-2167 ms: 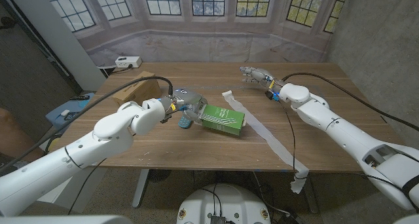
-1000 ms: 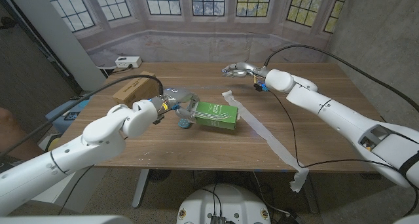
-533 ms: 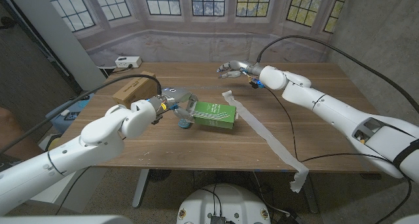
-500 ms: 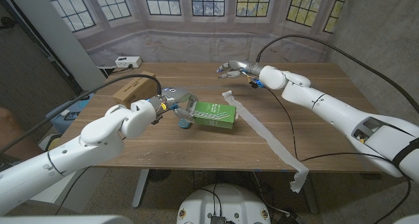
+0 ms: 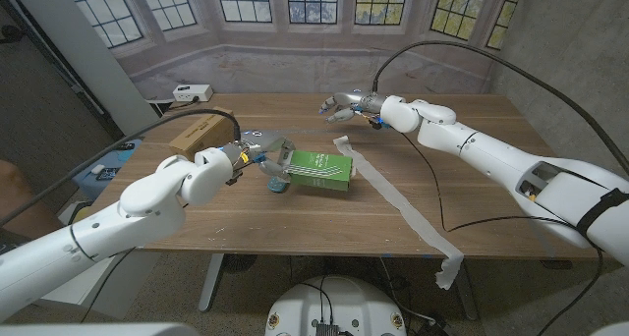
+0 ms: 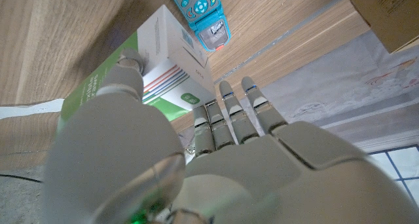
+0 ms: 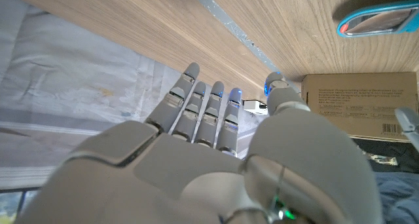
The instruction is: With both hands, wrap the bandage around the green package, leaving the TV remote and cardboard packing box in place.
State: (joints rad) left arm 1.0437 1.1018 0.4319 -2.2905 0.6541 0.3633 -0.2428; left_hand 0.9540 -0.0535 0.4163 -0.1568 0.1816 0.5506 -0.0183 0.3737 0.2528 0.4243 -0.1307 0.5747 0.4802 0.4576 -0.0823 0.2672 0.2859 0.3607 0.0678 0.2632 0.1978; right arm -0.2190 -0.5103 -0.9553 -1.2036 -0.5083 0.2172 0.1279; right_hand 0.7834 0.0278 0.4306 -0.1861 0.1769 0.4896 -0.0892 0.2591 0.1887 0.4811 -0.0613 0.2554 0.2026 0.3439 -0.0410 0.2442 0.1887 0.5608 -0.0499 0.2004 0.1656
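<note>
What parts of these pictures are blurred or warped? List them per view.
Head view: wide-angle bend at the edges, soft even light, the green package sharp. Left wrist view: the left robot hand is close and soft, the TV remote crisp. Right wrist view: the right robot hand is blurred, wood grain clear.

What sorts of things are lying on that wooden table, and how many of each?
Green package: 1
White bandage strip: 1
Blue TV remote: 1
Cardboard packing box: 1
White box: 1
Total: 5 things on the table. The left hand touches the package; the right hand holds nothing.
</note>
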